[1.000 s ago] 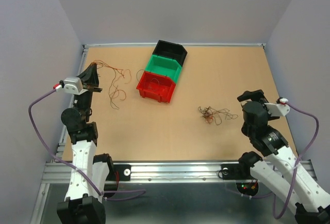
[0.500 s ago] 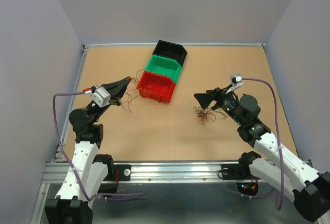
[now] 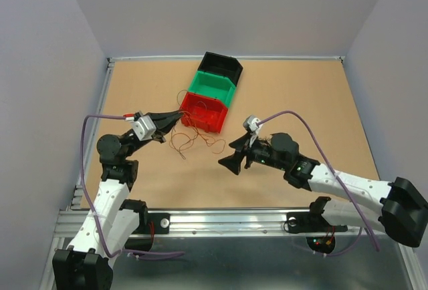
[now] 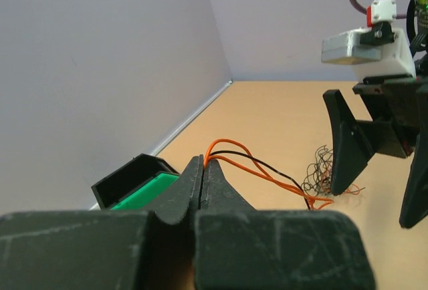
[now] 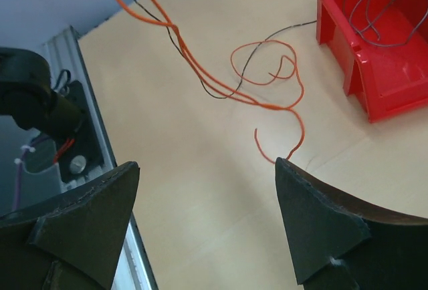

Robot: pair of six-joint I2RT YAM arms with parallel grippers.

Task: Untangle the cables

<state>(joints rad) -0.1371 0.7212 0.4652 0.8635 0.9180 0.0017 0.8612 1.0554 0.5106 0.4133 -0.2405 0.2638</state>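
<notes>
Strand-separation step. My left gripper (image 4: 202, 164) is clamped on the orange and dark cables (image 5: 179, 36), which trail down just ahead of my right gripper (image 5: 200, 196), its jaws apart. Next, I judge, the right must pinch one loose loop without snagging others.

Beyond the pinched tips of my left gripper (image 4: 202, 168), a separate dark curly clump lies partly hidden behind a finger (image 4: 348, 143) of the right gripper (image 4: 374, 204). Its strands are too fine for me to tell apart. Above the right jaws the orange strands leave the top edge, and the red bin (image 5: 334, 33) past the right-hand jaw is cut off at the top and right edges.
</notes>
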